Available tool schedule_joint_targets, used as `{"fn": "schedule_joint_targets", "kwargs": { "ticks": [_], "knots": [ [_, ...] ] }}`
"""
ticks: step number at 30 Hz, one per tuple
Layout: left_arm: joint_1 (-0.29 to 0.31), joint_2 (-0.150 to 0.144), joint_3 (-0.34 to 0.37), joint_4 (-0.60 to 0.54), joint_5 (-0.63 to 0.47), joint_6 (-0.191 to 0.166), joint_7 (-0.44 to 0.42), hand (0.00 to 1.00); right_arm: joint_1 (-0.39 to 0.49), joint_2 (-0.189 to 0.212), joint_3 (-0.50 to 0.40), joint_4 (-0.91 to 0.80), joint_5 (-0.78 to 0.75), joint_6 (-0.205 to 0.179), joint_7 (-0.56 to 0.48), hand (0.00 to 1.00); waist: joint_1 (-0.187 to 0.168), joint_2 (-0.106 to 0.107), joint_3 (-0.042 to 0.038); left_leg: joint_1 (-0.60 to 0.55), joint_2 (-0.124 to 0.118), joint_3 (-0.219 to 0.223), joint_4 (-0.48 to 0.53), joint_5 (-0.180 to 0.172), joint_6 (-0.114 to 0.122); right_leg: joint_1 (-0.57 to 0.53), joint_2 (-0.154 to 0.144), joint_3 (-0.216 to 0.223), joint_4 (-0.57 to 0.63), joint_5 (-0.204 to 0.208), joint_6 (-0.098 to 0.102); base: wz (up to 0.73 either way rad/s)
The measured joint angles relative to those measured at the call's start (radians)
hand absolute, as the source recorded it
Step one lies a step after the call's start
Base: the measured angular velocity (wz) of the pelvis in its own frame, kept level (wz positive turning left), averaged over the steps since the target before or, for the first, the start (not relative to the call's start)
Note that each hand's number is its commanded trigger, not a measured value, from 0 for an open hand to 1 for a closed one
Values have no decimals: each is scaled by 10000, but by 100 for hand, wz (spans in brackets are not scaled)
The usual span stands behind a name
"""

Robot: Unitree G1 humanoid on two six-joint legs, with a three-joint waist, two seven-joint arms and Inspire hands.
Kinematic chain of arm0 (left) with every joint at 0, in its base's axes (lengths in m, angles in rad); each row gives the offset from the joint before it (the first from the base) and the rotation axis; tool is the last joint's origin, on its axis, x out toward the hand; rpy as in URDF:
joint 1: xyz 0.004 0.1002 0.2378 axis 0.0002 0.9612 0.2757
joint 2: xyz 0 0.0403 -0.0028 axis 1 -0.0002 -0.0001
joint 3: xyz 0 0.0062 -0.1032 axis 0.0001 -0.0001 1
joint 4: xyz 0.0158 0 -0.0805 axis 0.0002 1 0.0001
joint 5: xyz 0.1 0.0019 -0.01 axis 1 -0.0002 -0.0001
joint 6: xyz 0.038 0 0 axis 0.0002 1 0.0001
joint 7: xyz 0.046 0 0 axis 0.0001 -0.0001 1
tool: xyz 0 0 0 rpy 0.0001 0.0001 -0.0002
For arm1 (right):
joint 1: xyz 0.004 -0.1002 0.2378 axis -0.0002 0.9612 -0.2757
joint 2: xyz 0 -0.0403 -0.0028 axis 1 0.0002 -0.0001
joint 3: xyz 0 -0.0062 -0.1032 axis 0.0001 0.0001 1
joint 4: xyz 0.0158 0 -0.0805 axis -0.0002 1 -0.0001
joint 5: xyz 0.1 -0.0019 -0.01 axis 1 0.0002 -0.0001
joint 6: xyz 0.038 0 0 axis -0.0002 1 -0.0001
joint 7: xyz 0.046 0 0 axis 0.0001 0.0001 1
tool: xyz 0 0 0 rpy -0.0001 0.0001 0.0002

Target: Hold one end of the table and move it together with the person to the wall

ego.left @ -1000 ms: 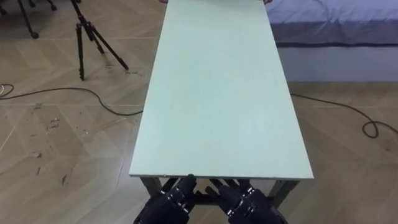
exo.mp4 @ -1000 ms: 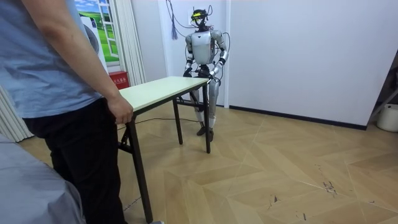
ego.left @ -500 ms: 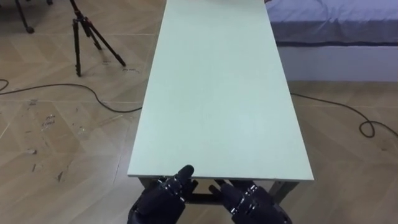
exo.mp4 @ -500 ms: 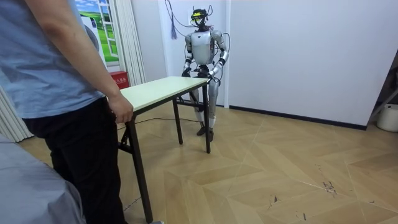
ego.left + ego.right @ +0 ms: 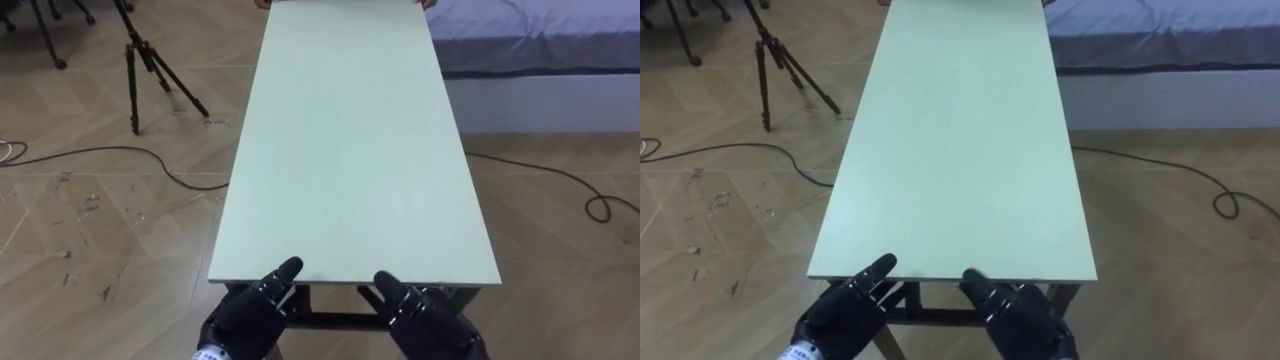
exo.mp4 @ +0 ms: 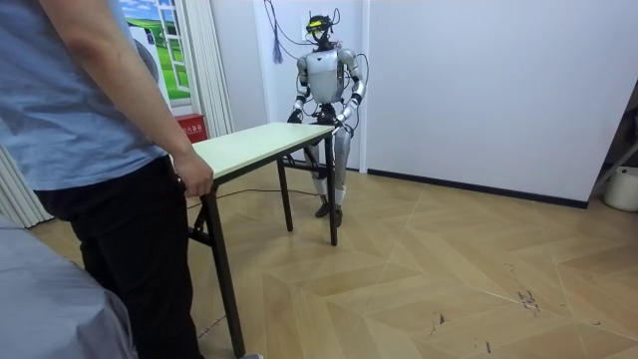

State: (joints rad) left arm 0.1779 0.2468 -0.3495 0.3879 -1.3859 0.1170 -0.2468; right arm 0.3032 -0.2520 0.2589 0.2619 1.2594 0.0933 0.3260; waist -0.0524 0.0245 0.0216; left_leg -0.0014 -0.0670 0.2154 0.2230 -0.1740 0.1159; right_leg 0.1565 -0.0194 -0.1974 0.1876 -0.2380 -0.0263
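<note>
Two hands, fingers: the left hand (image 5: pixel 245 318) and the right hand (image 5: pixel 432 318) each lay a thumb forward over the near short edge of the worktop (image 5: pixel 350 150). The other fingers reach beneath that edge and are hidden, so whether they clamp it cannot be told.
Hand placement: both sit just below the near edge, the left toward the left corner and the right toward the right corner, well apart.
Worktop: a long pale-green top running straight away from the robot, which stands at one short end.
Person (image 6: pixel 90 120): stands at the opposite short end, with the person's hand (image 6: pixel 194 179) curled on that edge.
Surroundings: a tripod (image 5: pixel 150 62) stands on the floor (image 5: pixel 90 210) off the left long side, and a bed (image 5: pixel 535 45) lies just beside the far right corner.
Risk, hold: contact is at the very rim, so a sudden pull from the far end could probably slide the edge free.
Risk, path: drift to the right may knock the corner into the bed, and drift to the left may hit the tripod.
</note>
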Motion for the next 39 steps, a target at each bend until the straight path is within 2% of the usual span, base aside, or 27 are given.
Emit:
{"fn": "schedule_joint_targets", "kwargs": {
  "ticks": [4,12,19,21,26,28,32,36,39],
  "knots": [
    [-184,-161,272,453,-2,349,17,0,-103,38,-76,25,416,108,-430,0,15,-6,-12,75,12,26,-13,5,-5,39,3,3,18,3,-5,-3],
    [-192,-343,458,550,26,620,44,0,-126,233,-346,121,1718,78,-987,0,51,-14,-61,50,12,24,-34,11,-18,16,3,-72,9,4,-7,0],
    [-188,-438,526,545,21,879,381,0,-134,487,-428,119,2173,85,-1357,0,92,55,-160,127,3,72,-148,22,-30,48,-6,-69,3,6,-7,0],
    [-189,-454,565,542,20,932,400,0,-139,522,-453,107,2269,86,-1428,0,109,60,-163,145,5,99,-173,28,-31,56,-6,-68,-3,6,-7,-4],
    [-182,-707,849,528,-51,1059,534,0,-160,558,-509,68,2279,92,-1559,0,190,65,-163,141,14,159,-172,27,-31,35,-15,-30,-6,6,-7,-3],
    [-182,-814,922,527,-378,1075,631,0,-187,645,-582,68,2279,103,-1606,0,202,73,-155,140,13,173,-174,30,-26,33,-20,-51,-6,6,-7,0],
    [-183,-845,926,527,-1002,1079,755,0,-315,698,-611,68,2326,103,-1623,0,141,105,-128,121,9,196,-174,40,-8,19,-32,-62,-3,6,-7,0],
    [-182,-1032,1154,460,-1168,1078,924,0,-483,1069,-806,63,2444,100,-1754,0,55,105,-127,56,10,194,-156,46,3,0,-37,-91,3,6,-7,0],
    [-182,-1171,1236,425,-1379,1077,1025,0,-488,1120,-853,63,2686,80,-1776,0,53,98,-121,29,9,187,-120,54,18,-6,-44,-109,4,6,-7,0]
  ]
}}
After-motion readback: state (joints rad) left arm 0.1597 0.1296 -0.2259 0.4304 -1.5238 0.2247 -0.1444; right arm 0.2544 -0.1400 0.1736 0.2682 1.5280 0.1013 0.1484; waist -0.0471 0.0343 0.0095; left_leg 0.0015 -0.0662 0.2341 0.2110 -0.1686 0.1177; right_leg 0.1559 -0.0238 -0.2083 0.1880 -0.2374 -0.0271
